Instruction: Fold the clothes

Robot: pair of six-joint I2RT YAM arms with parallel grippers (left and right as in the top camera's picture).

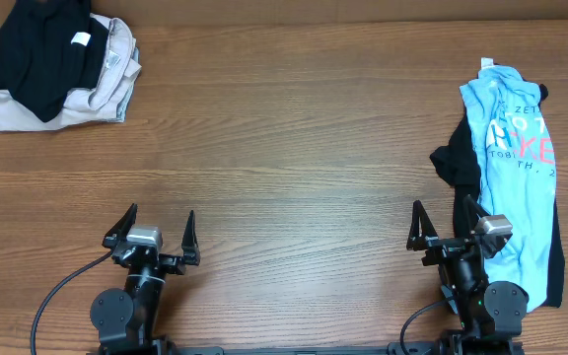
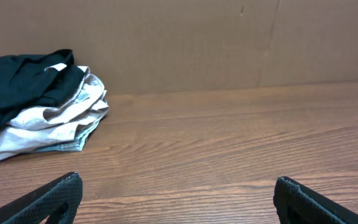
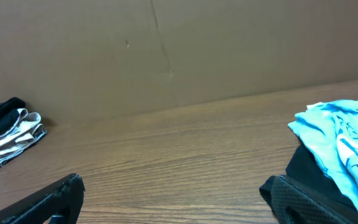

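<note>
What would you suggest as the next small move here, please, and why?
Probably reach the right gripper forward onto the blue T-shirt: its jaws stand open and empty, and the shirt lies crumpled on a black garment right beside it, not yet folded.

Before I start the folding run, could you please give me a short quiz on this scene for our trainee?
1. True or false: the light blue T-shirt lies on the robot's left side.
2. What lies partly under the T-shirt? A) a black garment B) a beige towel C) a cardboard box
3. Fill in: the left gripper and the right gripper both stand ____ and hold nothing.
Key: 1 false; 2 A; 3 open.
</note>
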